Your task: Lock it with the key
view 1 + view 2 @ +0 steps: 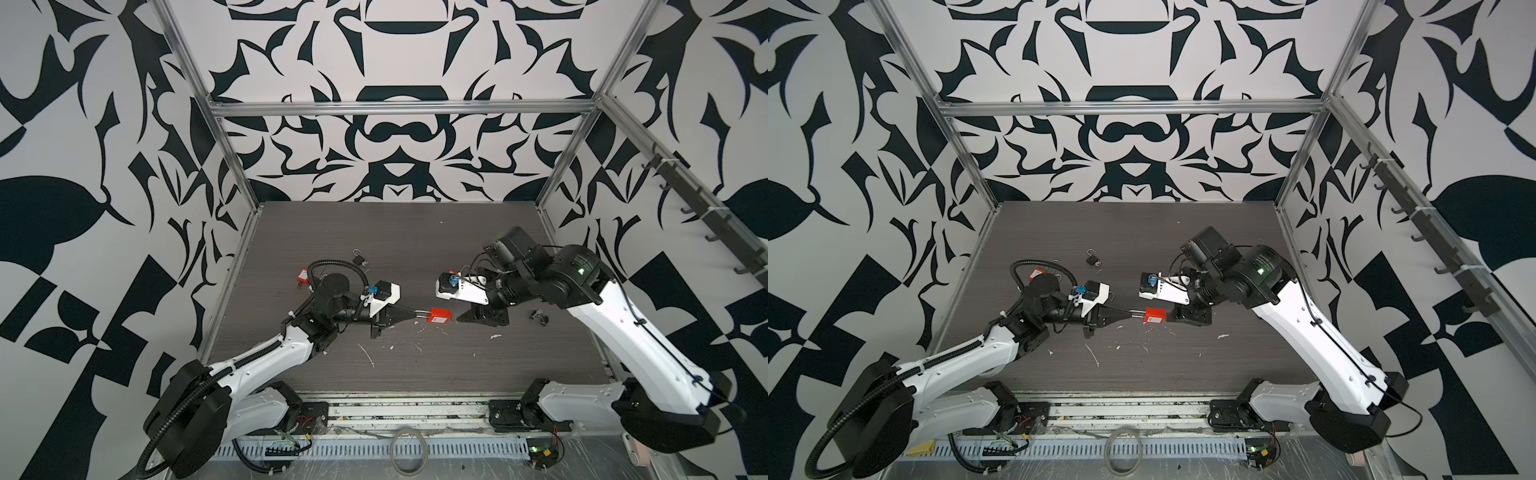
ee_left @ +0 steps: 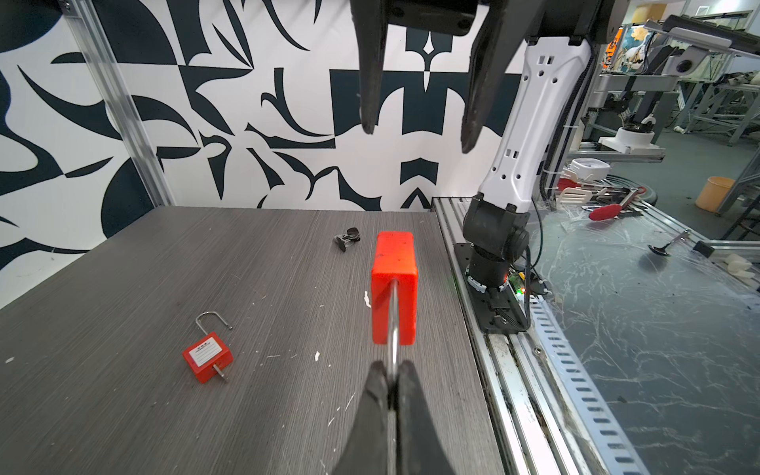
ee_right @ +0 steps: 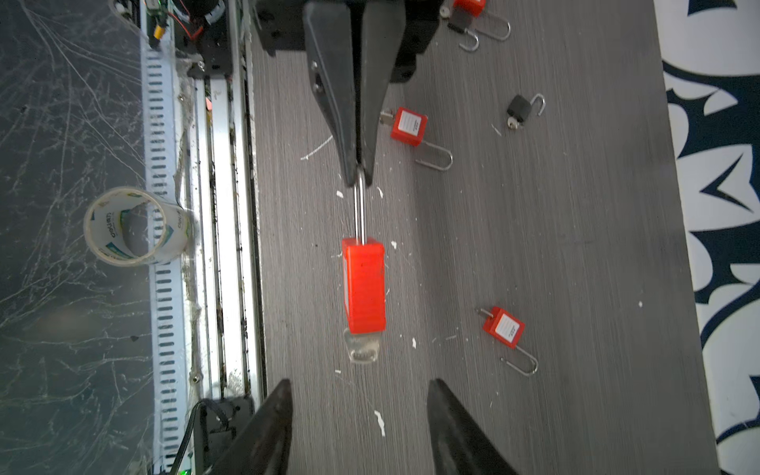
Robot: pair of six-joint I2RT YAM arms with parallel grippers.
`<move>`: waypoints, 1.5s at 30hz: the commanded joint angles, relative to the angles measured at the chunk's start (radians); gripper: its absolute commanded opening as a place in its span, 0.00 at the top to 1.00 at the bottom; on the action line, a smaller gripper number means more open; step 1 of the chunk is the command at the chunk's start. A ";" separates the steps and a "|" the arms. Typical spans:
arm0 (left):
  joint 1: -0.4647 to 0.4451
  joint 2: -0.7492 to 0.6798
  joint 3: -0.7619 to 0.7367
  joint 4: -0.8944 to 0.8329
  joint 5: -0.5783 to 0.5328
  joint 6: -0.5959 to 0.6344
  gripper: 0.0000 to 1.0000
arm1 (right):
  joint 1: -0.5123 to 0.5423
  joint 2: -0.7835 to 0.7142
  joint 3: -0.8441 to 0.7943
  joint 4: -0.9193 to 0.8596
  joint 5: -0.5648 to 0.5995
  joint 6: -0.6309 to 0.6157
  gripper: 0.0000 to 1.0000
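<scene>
A small black padlock (image 1: 360, 260) lies on the grey wood-grain table (image 1: 415, 232) at 11 o'clock from centre, its shackle open. A spare red padlock (image 1: 302, 277) sits at 9 o'clock and a crumpled black scrap (image 1: 539, 316) at 3 o'clock. A clear tape roll (image 1: 408, 451) lies off the table at 6 o'clock.

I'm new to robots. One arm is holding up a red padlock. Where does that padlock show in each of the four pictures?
In a top view: the held red padlock is just below picture centre.
In a top view: it is at mid-width, below centre.
Left wrist view: dead centre, seen edge-on.
Right wrist view: centre, shackle pointing up the picture.
Shared landmark: the left gripper pinching its steel shackle.
</scene>
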 commanded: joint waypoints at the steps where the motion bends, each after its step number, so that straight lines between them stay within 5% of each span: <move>1: 0.003 -0.024 0.035 0.000 0.031 0.002 1.00 | -0.018 -0.002 -0.007 -0.042 0.054 0.031 0.44; 8: 0.003 -0.038 0.049 -0.046 0.043 0.020 1.00 | -0.120 0.034 -0.054 -0.072 -0.078 0.030 0.45; 19: 0.003 -0.037 0.060 -0.044 0.051 0.014 1.00 | -0.125 0.081 -0.132 -0.033 -0.219 0.018 0.43; 38: -0.003 -0.029 0.074 0.000 0.056 -0.034 1.00 | -0.093 -0.040 -0.340 0.330 -0.053 0.023 0.40; 45: -0.003 -0.034 0.069 -0.004 0.054 -0.034 1.00 | -0.087 -0.106 -0.314 0.169 -0.064 -0.046 0.39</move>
